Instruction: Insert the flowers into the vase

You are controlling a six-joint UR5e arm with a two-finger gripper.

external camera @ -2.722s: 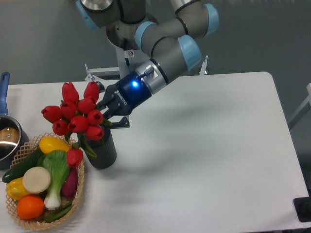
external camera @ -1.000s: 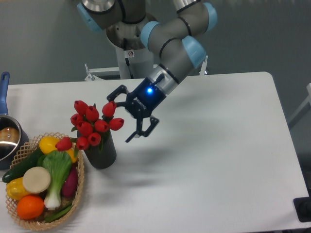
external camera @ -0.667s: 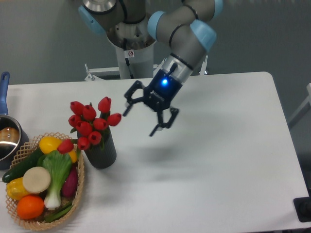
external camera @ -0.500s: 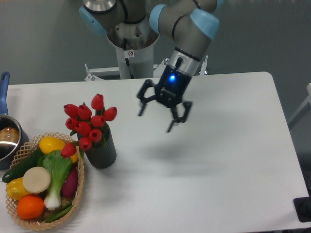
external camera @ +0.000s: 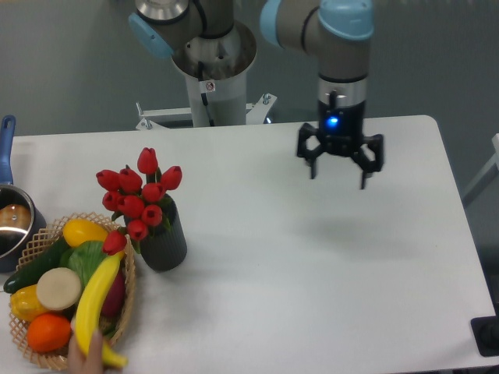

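The flowers (external camera: 136, 196), a bunch of red tulip heads on green stems, stand in the vase (external camera: 164, 241), a dark grey ribbed cylinder on the left of the white table. One tulip head droops over toward the basket. My gripper (external camera: 339, 173) hangs well to the right of them, above the table's far right part, pointing down, open, with nothing between its fingers.
A wicker basket (external camera: 125, 300) of produce sits at the front left beside the vase. A hand (external camera: 87, 358) at the bottom edge holds a yellow banana (external camera: 97, 300) over it. A steel pot (external camera: 14, 222) with a blue handle stands at the left edge.
My gripper let go of the flowers, which now stand in the vase, and swung away down and to the right. A hand with a banana came in over the basket.
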